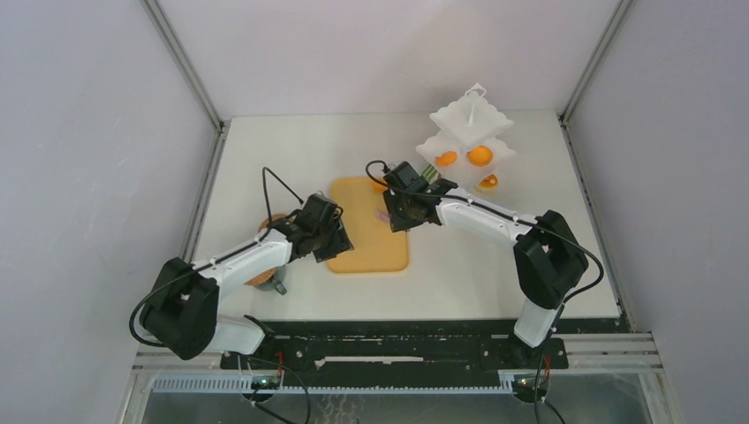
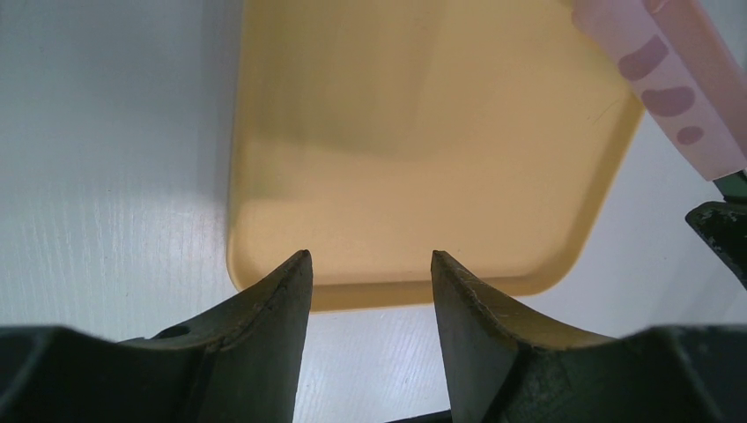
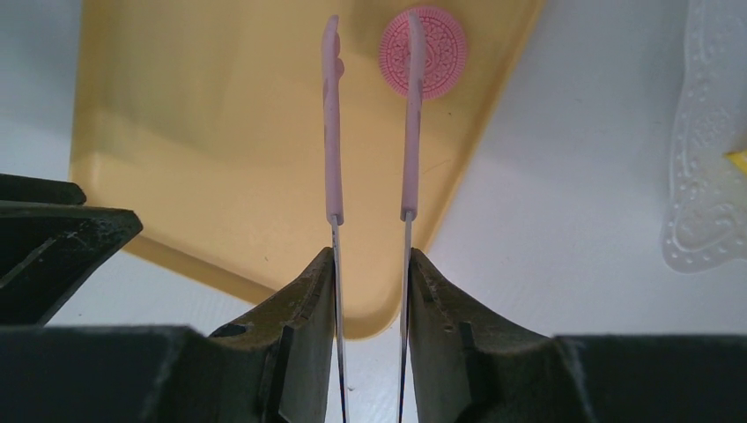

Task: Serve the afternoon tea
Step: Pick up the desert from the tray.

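Counted three orange tarts [image 1: 480, 155] already set on the white tiered stand [image 1: 466, 115], at one o'clock on the desk [image 1: 291, 150]. Judged the serving partly done. Found a pink round [image 3: 436, 53] lying on the tan board [image 1: 366, 252] near a far corner, at twelve o'clock from the tong tips, and so not yet served. Gripped the thin pink tongs [image 3: 332, 132] in the right fingers [image 3: 319, 278], blades apart and pinching nothing. Poised the left fingers [image 2: 295, 282] open and empty over the board's near edge, at nine o'clock from the right ones. Made out brown cork coasters [image 1: 259, 279] under the left arm at eight o'clock, partly hidden; could not make out any mug. Judged the left arm, close beside the board, the likeliest obstruction.
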`<state>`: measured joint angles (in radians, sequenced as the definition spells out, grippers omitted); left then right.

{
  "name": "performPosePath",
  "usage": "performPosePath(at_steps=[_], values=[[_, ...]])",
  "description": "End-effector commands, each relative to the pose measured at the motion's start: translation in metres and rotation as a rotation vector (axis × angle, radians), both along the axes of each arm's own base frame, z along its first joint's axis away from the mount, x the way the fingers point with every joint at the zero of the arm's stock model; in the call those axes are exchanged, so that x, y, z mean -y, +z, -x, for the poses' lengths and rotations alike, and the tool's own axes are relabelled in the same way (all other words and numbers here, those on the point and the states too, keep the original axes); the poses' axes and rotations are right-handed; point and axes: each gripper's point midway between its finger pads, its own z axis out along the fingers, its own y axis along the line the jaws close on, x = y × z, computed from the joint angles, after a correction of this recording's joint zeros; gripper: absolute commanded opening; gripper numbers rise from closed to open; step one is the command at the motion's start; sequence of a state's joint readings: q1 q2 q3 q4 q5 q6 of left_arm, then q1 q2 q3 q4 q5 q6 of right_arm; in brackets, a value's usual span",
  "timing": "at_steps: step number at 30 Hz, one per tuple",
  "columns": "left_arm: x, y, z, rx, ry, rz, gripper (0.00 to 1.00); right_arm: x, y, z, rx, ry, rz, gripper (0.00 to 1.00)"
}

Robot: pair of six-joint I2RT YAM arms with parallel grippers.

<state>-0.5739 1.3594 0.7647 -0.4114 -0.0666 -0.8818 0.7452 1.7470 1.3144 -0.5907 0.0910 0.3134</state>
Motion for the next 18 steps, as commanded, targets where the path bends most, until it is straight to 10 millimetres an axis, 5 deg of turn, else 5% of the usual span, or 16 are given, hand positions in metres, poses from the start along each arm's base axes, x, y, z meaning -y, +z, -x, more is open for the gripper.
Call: performPosePath(at_steps=[1,10,18], values=[[0.002,0.004,0.001,0.026,-0.012,0.021,0.57,-0.023,0.011,0.0,0.024,0.012,-0.069,0.4],[0.0,0.004,0.003,0.031,-0.003,0.023,0.57,-0.041,0.023,-0.002,0.054,0.04,-0.086,0.4],[0.001,0.005,0.001,0.033,-0.001,0.023,0.57,-0.045,0.062,-0.014,0.173,0.06,-0.131,0.4]])
